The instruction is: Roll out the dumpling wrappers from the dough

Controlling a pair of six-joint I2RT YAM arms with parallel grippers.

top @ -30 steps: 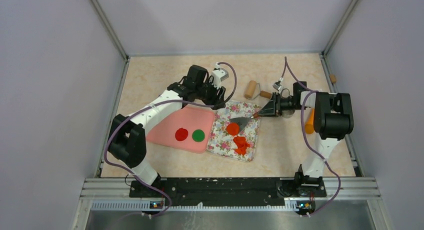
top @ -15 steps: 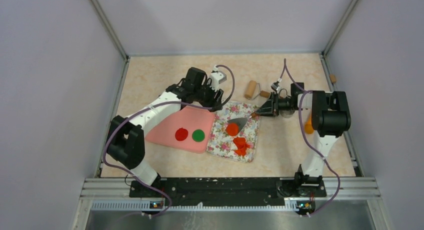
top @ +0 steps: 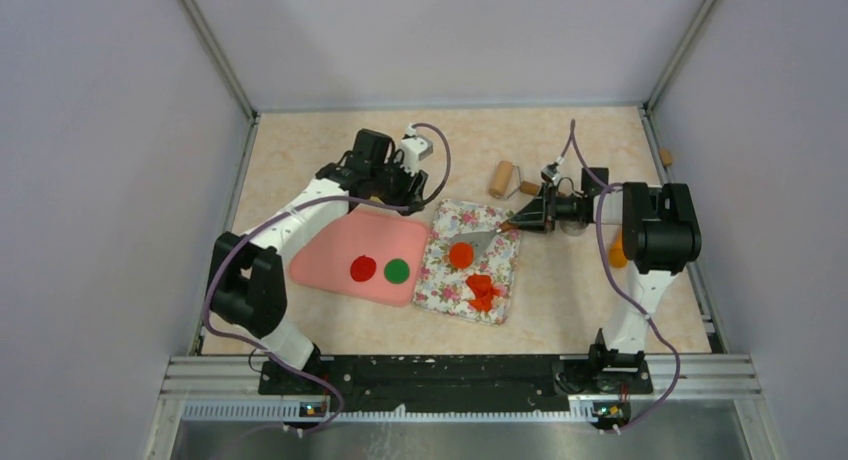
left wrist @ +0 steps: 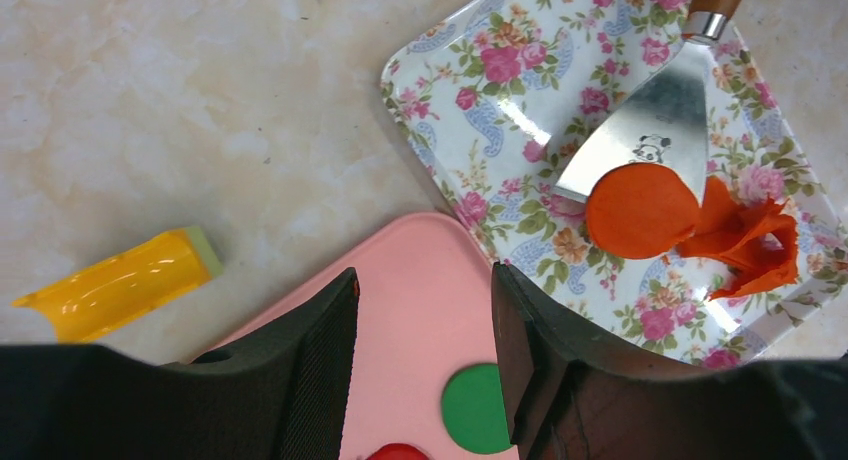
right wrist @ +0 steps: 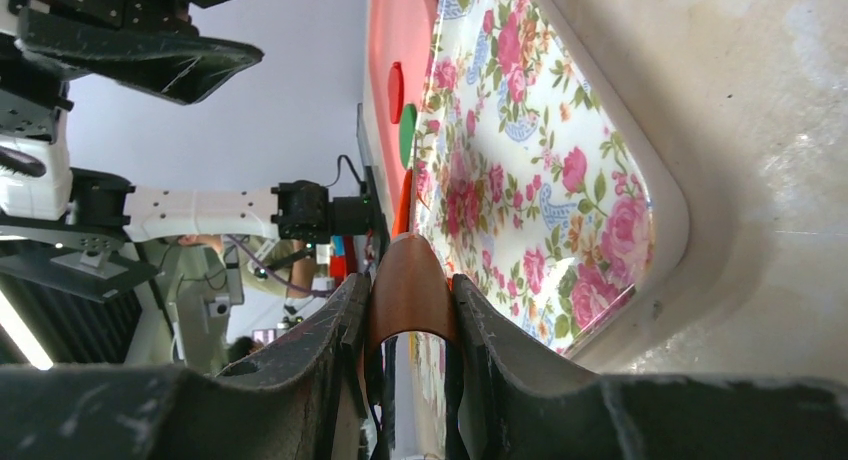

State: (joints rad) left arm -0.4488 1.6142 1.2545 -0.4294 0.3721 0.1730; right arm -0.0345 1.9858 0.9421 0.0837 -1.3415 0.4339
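Over on the left, the left gripper [left wrist: 422, 285] hangs above the far corner of the pink mat [top: 335, 245], jaws apart with nothing in them, and the red wrapper [top: 363, 268] and green wrapper [top: 398, 270] lie side by side on that mat. Next over, the floral tray [top: 437, 278] has the orange-red wrapper [top: 461, 255] with the ragged dough scrap [top: 483, 290] just beside it. On the right, the right gripper [right wrist: 408, 285] is clamped on the wooden handle of the spatula [left wrist: 645, 130], whose blade tip touches that orange-red wrapper.

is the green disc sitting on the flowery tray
No, the green disc lies on the pink mat next to the red disc, while the flowery tray sits beside the mat.
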